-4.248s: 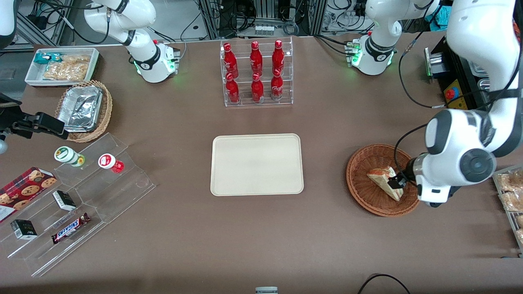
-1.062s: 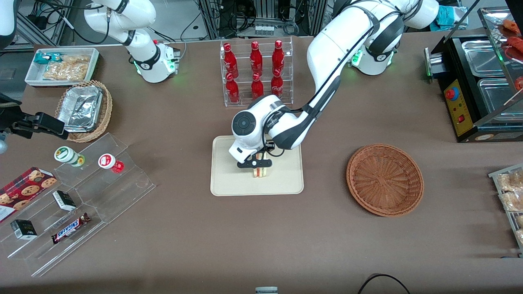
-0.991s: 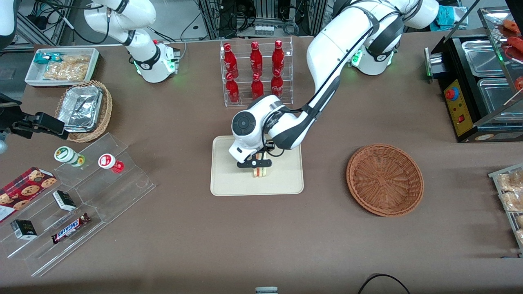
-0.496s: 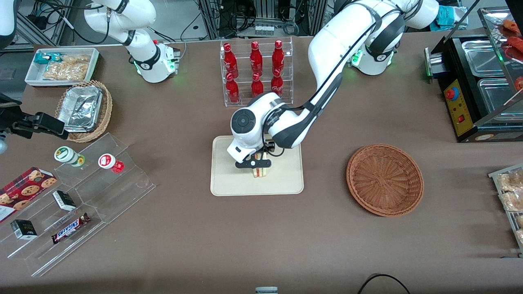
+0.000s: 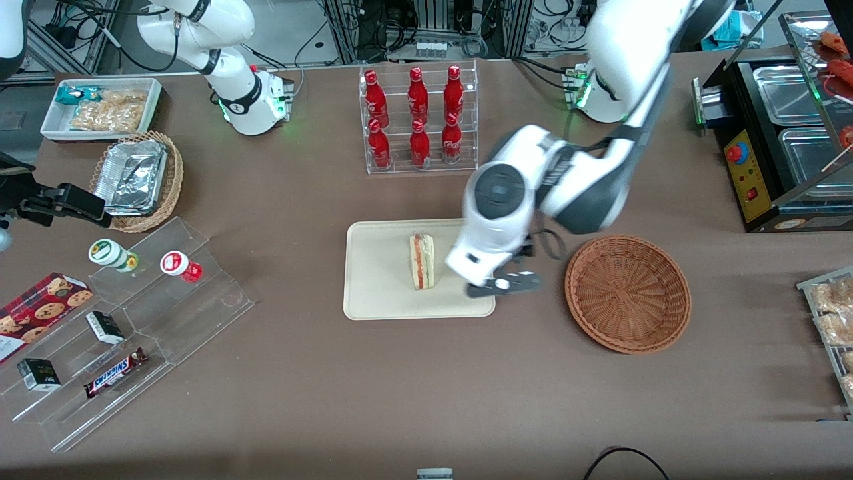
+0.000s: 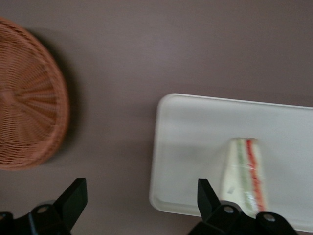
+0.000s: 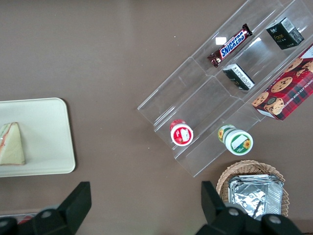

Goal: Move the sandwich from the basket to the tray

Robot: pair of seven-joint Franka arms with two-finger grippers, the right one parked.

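sandwich (image 5: 422, 261) on the tray (image 5: 376, 280), gripper (image 5: 504, 284) (jaws wide apart, holding nothing) above the tray's edge

On the bench (image 5: 300, 400), the sandwich (image 5: 422, 261) lies on the tray (image 5: 380, 293), near the tray's middle. The basket (image 5: 627, 293) sits beside the tray, toward the working arm's end of the bench. The pincer (image 5: 504, 284) hangs spread wide above the gap between tray and basket, apart from the sandwich. A bottle rack (image 5: 418, 119) stands farther from the front camera than the tray.
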